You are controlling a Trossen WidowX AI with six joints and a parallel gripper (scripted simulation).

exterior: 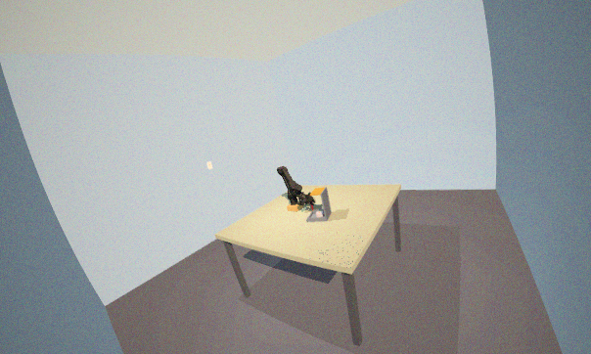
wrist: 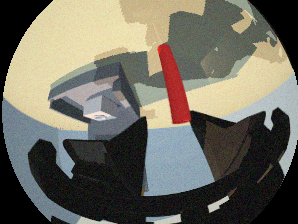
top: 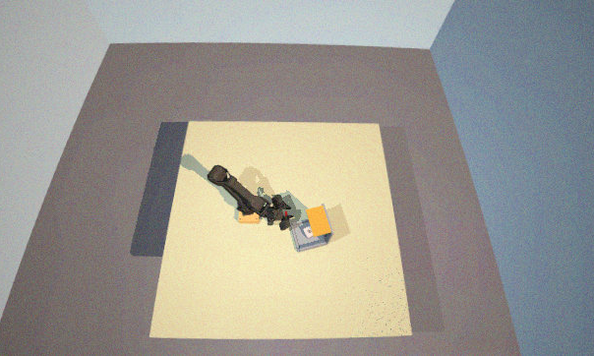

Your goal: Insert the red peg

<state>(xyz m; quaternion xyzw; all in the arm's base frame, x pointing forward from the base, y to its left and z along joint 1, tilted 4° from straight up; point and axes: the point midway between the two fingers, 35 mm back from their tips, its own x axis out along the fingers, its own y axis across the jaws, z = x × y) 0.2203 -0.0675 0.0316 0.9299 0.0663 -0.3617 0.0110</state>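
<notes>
The red peg (top: 286, 213) (exterior: 312, 207) (wrist: 175, 87) stands upright on the table, left of the box in the top view. My gripper (top: 289, 211) (wrist: 168, 117) is partly open and empty. Its fingertips are close to the peg's upper end, which shows between them in the wrist view, nearer the right finger; whether they touch is unclear. The grey box (top: 313, 248) (exterior: 328, 205) stands beside the gripper. The block (top: 308, 231) (exterior: 319, 214) (wrist: 100, 106), with a hole in its top, is on the box floor, partly under the orange roof (top: 320, 220) (exterior: 319, 191) in the top view.
An orange plate (top: 249, 218) (exterior: 293, 208) lies by the arm's base on the table (top: 257, 285) (exterior: 275, 235). One finger is near the box's left edge in the top view. The box's back wall rises to the roof on its far side from the arm.
</notes>
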